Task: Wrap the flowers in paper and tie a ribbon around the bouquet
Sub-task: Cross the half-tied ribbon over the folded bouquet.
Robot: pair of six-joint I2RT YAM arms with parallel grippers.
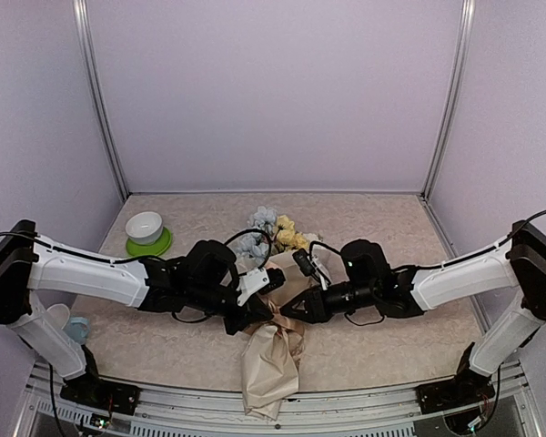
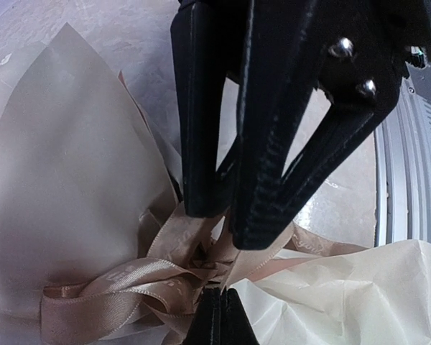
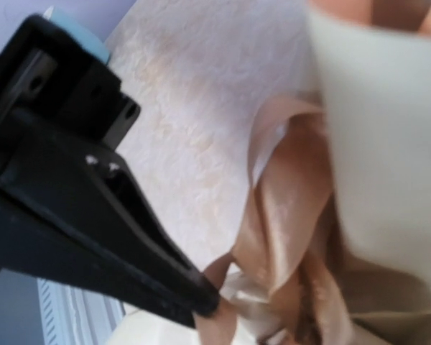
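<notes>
The bouquet lies in the middle of the table, with its flowers (image 1: 275, 229) pointing away from me and its beige paper (image 1: 271, 373) trailing over the near edge. A tan ribbon (image 2: 129, 280) is bunched in loops round its waist (image 1: 287, 319). My left gripper (image 1: 269, 314) reaches in from the left. Its fingers (image 2: 217, 293) are shut on a ribbon strand at the knot. My right gripper (image 1: 298, 312) comes in from the right, just opposite. In the left wrist view its jaws (image 2: 231, 219) stand slightly parted over the ribbon loops. In the right wrist view the left gripper (image 3: 201, 302) touches the ribbon (image 3: 294, 201).
A white bowl (image 1: 145, 226) sits on a green saucer (image 1: 150, 245) at the back left. Small cups (image 1: 73, 326) stand by the left arm's base. The metal rail (image 2: 409, 215) of the table's near edge runs just under the paper's tail.
</notes>
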